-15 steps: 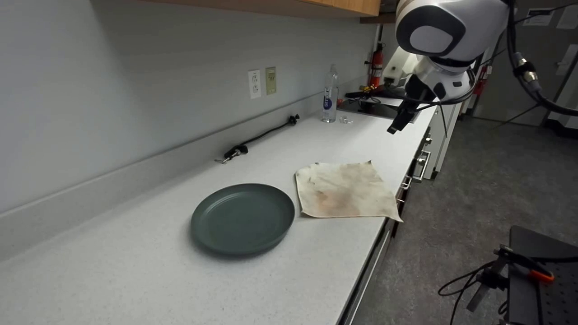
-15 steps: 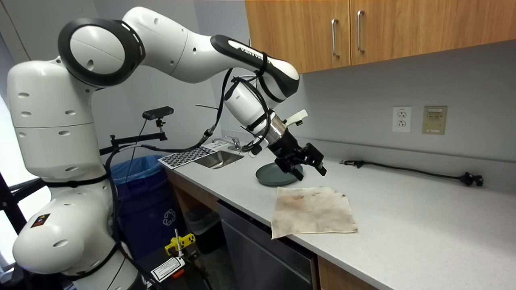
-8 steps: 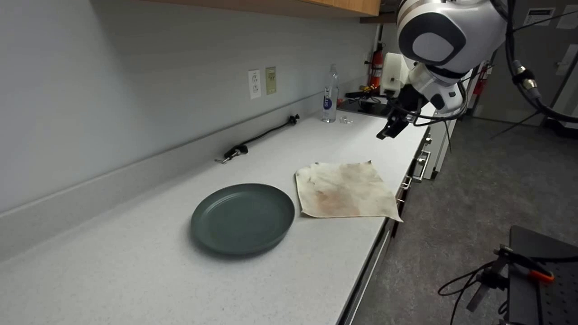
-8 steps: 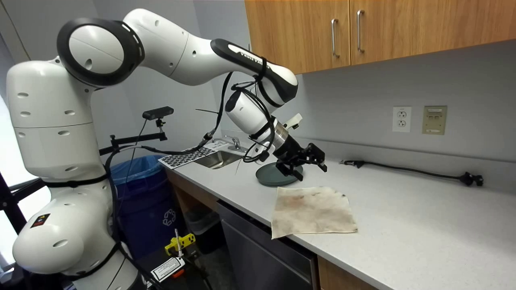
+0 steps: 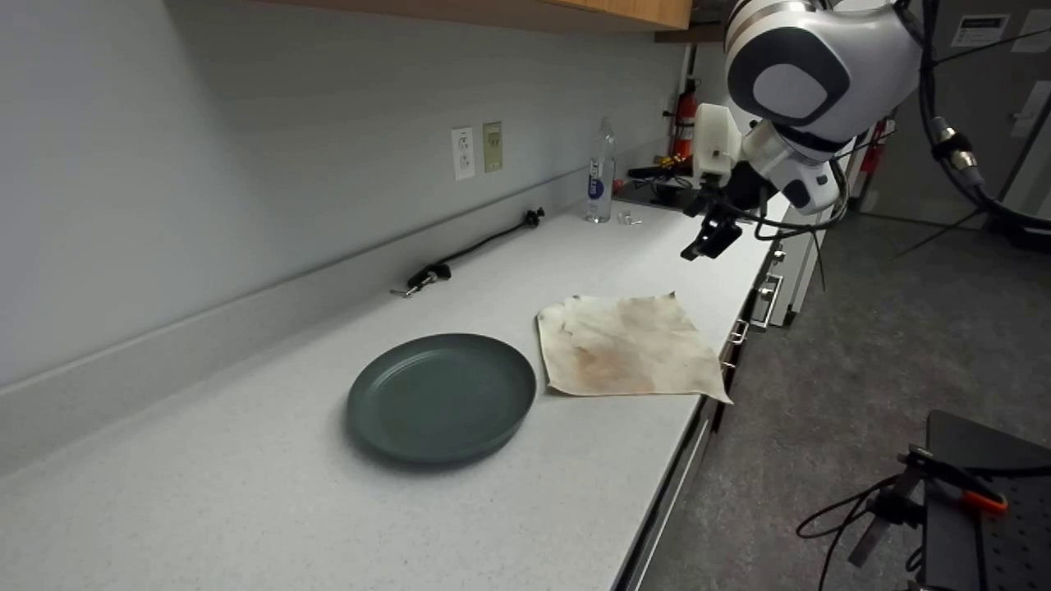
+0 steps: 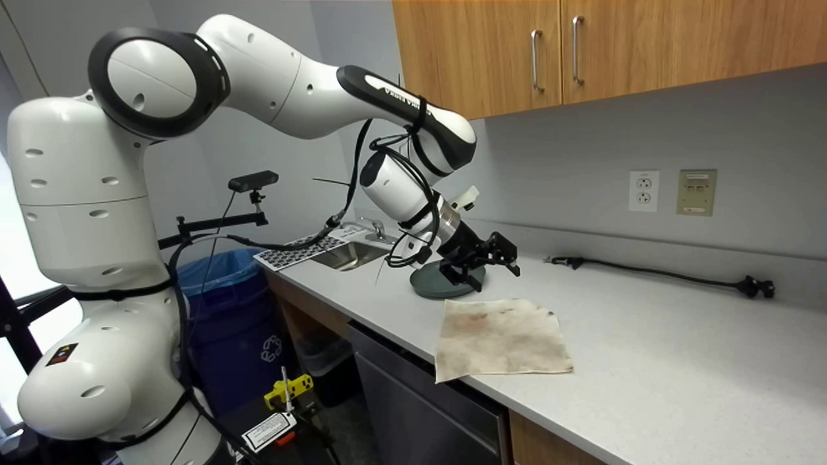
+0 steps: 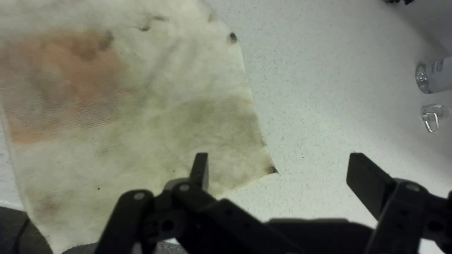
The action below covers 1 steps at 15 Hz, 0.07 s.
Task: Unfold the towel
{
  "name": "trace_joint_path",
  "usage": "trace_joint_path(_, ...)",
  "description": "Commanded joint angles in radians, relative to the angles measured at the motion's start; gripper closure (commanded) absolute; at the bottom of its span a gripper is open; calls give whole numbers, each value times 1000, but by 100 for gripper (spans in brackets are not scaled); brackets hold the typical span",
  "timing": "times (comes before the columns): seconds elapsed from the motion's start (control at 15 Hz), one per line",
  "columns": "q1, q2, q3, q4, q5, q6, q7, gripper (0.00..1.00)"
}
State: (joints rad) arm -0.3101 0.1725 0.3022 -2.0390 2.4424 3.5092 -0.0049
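Looking like a kitchen area within a robot lab. In an exterior view, showing the kitchen side with a pale speckled counter (image 6: 659, 368) at four o'clock, a metal sink (image 6: 354, 256) at eight, a faucet (image 6: 377, 228) at nine and wood-grain wall cabinets (image 6: 620, 51) between one and two. Suggesting a lab with a white robot arm (image 6: 265, 71) spanning eight to twelve o'clock and a mounted black camera (image 6: 254, 181) between nine and ten. In an exterior view, also including a red fire extinguisher (image 5: 685, 119) between one and two o'clock.
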Motion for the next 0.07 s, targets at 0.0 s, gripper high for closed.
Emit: trace_joint_path(0.0,0,0,0,0,0,0,0,0)
